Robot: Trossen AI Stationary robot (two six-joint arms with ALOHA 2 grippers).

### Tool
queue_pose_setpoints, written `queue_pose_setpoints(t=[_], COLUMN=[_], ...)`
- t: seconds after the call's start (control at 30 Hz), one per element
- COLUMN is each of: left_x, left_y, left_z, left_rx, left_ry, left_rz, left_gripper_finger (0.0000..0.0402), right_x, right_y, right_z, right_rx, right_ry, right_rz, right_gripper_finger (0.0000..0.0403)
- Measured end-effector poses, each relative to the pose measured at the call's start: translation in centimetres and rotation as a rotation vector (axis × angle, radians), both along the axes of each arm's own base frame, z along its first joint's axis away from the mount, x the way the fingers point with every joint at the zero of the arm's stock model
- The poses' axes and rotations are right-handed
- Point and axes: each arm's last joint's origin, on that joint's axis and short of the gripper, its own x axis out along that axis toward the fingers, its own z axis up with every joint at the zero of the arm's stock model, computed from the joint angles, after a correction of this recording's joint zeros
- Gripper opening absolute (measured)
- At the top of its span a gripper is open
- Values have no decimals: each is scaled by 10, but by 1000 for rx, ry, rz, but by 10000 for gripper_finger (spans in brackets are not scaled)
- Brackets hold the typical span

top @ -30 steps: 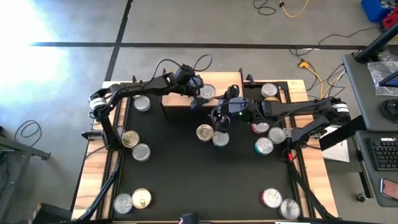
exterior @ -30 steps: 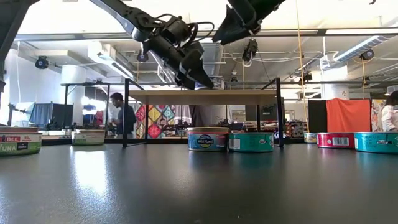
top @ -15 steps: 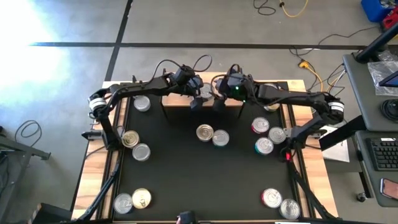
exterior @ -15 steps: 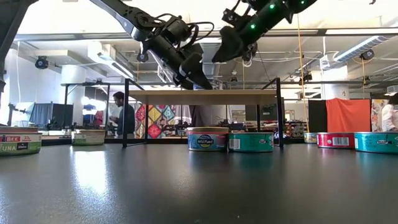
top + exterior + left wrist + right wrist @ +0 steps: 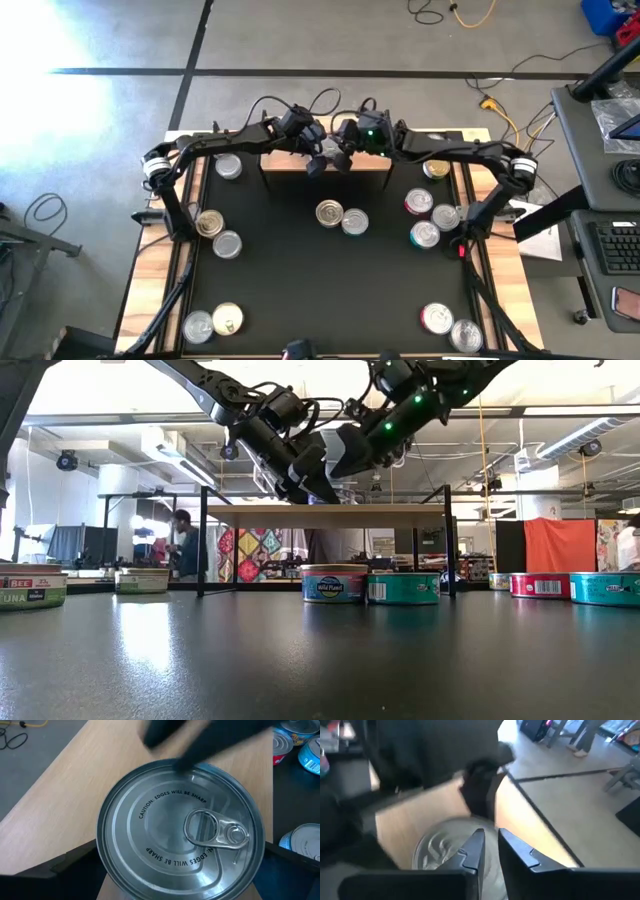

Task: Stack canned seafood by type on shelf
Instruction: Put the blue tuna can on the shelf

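- Shelf (image 5: 290, 160) stands at the table's far edge, one silver can (image 5: 180, 837) on top, its lid reading "CAUTION: EDGES WILL BE SHARP"
- Left gripper (image 5: 316, 160) spread wide around this can
- Right gripper (image 5: 487, 851), fingers nearly together, just above it

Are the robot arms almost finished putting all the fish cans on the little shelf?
No, barely started. One silver-lidded can sits on the shelf. The left gripper is around it with its fingers open, and the right gripper, fingers nearly closed, is right above it too. Every other can in view is on the black table, like the pair in the middle, so nearly everything is left.
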Motion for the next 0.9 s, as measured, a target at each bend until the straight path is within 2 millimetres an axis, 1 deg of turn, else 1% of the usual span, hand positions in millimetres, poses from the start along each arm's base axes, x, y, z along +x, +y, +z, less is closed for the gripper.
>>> queue_pose_setpoints(t=[0.13, 0.33, 0.47, 0.63, 0.7, 0.87, 0.9], left_x=[0, 0, -1, -1, -2, -2, -2], left_y=[0, 0, 0, 0, 0, -1, -2], left_z=[0, 0, 0, 0, 0, -1, -1], left_rx=[-4, -19, -28, -60, -61, -67, -67], left_ry=[0, -2, 4, -5, -3, 9, 10], left_rz=[4, 20, 27, 55, 55, 53, 52], left_gripper_finger=[400, 400, 400, 400, 400, 400, 400], right_x=[-2, -3, 2, 2, 3, 12, 12], right_y=[1, 3, 7, 6, 4, 1, 0], right_z=[12, 12, 9, 19, 16, -2, -3], right_rx=[-7, -7, -12, -35, -31, 16, 18], right_ry=[-40, -33, -46, -126, -123, -86, -89], right_rz=[-4, 10, 24, 17, 13, 3, 2], right_gripper_finger=[56, 79, 89, 88, 84, 82, 85])
